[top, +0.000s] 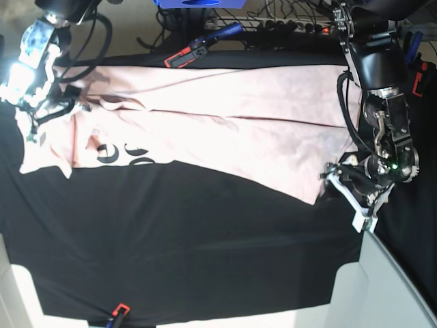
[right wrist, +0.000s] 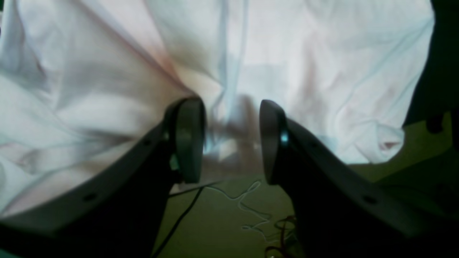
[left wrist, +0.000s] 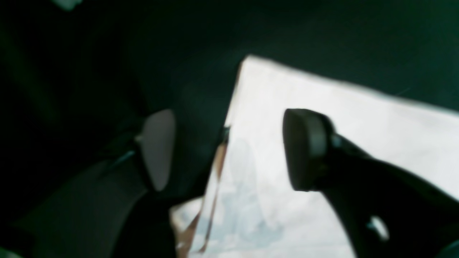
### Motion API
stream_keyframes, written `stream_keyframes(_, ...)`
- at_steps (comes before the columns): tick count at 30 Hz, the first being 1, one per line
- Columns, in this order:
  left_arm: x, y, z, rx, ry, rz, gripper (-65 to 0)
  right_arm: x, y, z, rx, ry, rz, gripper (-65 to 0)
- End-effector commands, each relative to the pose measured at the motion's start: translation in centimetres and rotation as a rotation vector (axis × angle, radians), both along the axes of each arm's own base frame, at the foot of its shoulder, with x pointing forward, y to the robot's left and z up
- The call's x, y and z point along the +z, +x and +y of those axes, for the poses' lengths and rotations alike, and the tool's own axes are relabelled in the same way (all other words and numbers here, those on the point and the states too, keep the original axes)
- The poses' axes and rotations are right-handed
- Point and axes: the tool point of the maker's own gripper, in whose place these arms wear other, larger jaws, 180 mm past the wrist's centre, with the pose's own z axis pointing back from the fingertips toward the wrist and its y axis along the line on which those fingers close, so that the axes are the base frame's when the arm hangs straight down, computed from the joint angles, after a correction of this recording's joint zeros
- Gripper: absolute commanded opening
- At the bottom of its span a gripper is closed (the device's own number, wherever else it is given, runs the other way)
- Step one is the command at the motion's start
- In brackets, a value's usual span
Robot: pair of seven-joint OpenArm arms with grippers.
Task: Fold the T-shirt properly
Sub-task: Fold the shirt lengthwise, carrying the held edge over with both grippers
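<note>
A: What is shown at the fingers?

B: The left gripper [left wrist: 229, 150] is seen with its pads well apart and nothing between them; one pad is poised over the black table cloth [left wrist: 107, 53], the other over a pale corner of the T-shirt [left wrist: 322, 107]. In the base view it sits just beside the shirt's lower right corner. The wrist picture is blurred, so contact with the fabric cannot be confirmed.

A: And the other side?

B: The right gripper [right wrist: 232, 141] is seen partly open, with a bunched ridge of cloth lying in the gap. Whether the cloth is actually pinched cannot be told; the pads appear not to be closed on it.

A: Where is the T-shirt placed?

B: It is spread lengthwise across the far half of the black table cloth in the base view, reaching from one arm to the other. A long lengthwise fold is visible, with part of the black lettering [top: 123, 156] exposed near the right arm's end.

A: How far along is the task judged to be?

B: It is judged to be early to midway. One lengthwise fold appears made, though wrinkles remain; the crosswise folds and final squaring are still to be done.
</note>
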Motion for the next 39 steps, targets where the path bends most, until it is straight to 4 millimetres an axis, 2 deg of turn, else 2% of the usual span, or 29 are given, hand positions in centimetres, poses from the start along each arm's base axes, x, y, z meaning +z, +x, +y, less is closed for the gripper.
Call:
stream_keyframes(1,1.9,1.4,0.7,0.012,0.011,-0.057,-14.6,1.6,1.2,-0.9,0.000,-0.040,-0.060,-40.6)
stream_keyframes(3,2.2,2.0,0.7,0.014,0.017,-0.063,-11.9,3.6,1.8,-1.8,0.005,-0.096,-0.141,-40.6)
stream_keyframes(5,2.0,2.5,0.7,0.020,0.008,-0.057,-12.1,5.5,2.3,-2.4,0.002,-0.148,-0.223,-40.6)
stream_keyframes(8,0.8,3.0,0.7,0.035,-0.027,-0.018,-12.1,7.3,2.7,-3.0,0.010,-0.195,-0.289,-40.6)
stream_keyframes(15,-2.1,3.7,0.2,0.056,-0.093,0.057,-12.1,7.4,2.8,-3.0,0.010,-0.198,-0.293,-40.6)
stream_keyframes(20,-3.2,4.3,-0.2,0.074,-0.136,0.059,-12.1,7.5,2.9,-3.0,0.016,-0.197,-0.295,-40.6)
stream_keyframes(24,-5.2,3.9,-0.8,0.094,-0.185,0.128,-12.1,7.5,2.9,-2.9,0.018,-0.197,-0.295,-40.6)
stream_keyframes(26,-5.5,4.3,-1.0,0.105,-0.205,0.113,-12.1,7.5,3.0,-2.8,0.020,-0.196,-0.296,-40.6)
stream_keyframes(32,-7.8,3.1,-4.1,0.006,-0.177,0.195,-12.8,7.5,2.9,-2.9,0.020,-0.198,-0.296,-40.6)
stream_keyframes(34,-8.2,2.8,-4.2,0.008,-0.184,0.208,-19.3,7.6,3.0,-2.9,0.019,-0.198,-0.297,-40.6)
stream_keyframes(38,-8.6,2.4,-4.1,0.012,-0.183,0.223,-51.4,7.6,3.1,-2.9,0.019,-0.198,-0.299,-40.6)
stream_keyframes(39,-8.5,2.4,-4.0,0.013,-0.179,0.225,-57.6,7.6,3.1,-2.9,0.019,-0.198,-0.299,-40.6)
